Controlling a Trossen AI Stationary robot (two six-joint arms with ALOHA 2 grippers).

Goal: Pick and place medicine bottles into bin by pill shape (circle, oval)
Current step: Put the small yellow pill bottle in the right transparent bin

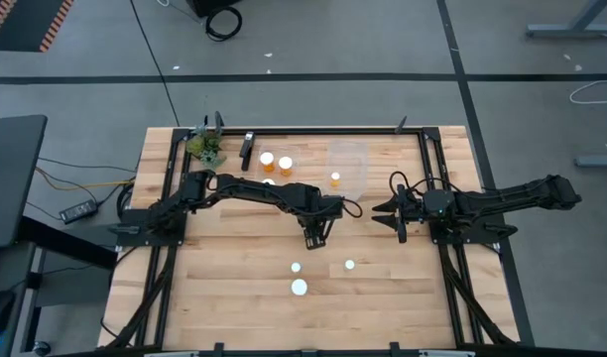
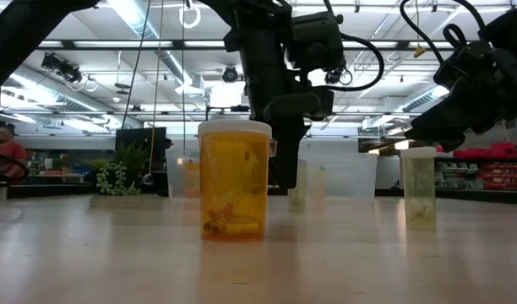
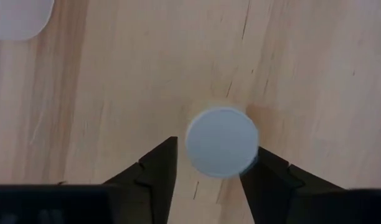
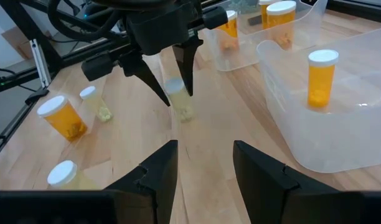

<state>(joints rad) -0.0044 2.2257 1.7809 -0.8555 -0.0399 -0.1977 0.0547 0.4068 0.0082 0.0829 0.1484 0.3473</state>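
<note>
A small pale bottle (image 4: 178,99) with a white cap (image 3: 221,142) stands upright on the table's middle. My left gripper (image 3: 206,174) points down over it, open, one finger on either side of the cap; it also shows in the right wrist view (image 4: 173,78) and the high view (image 1: 315,236). My right gripper (image 4: 205,168) is open and empty to the right of it (image 1: 383,213). Standing nearer the front edge are an orange bottle (image 1: 300,288) and two pale bottles (image 1: 297,267) (image 1: 350,265).
A clear bin (image 1: 351,159) at the back holds one orange bottle (image 4: 323,78). A second bin beside it holds three orange bottles (image 1: 268,159) (image 1: 285,164). A small plant (image 1: 206,147) stands at the back left corner. Bare wood lies along the front.
</note>
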